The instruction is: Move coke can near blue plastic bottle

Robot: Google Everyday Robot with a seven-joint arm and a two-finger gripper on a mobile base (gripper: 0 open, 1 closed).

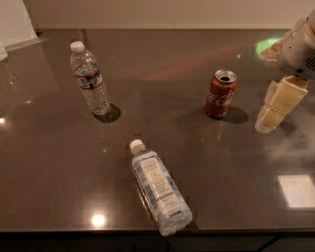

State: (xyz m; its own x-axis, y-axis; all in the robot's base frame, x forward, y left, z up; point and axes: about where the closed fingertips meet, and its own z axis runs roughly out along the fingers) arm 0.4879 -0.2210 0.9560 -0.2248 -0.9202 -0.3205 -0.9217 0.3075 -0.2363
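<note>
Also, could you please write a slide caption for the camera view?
Gripper at right of upright coke can; blue plastic bottle lies flat near the front of the table.

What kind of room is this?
Probably a kitchen or break-room counter: a dark glossy countertop against a pale wall, holding a coke can, a blue plastic bottle lying down and an upright clear bottle. The robot's pincer hangs at the right edge.

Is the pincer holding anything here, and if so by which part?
Nothing is held. The pincer hangs at the right edge of the view, apart from the upright coke can beside it. The blue plastic bottle lies on its side nearer the front.
</note>
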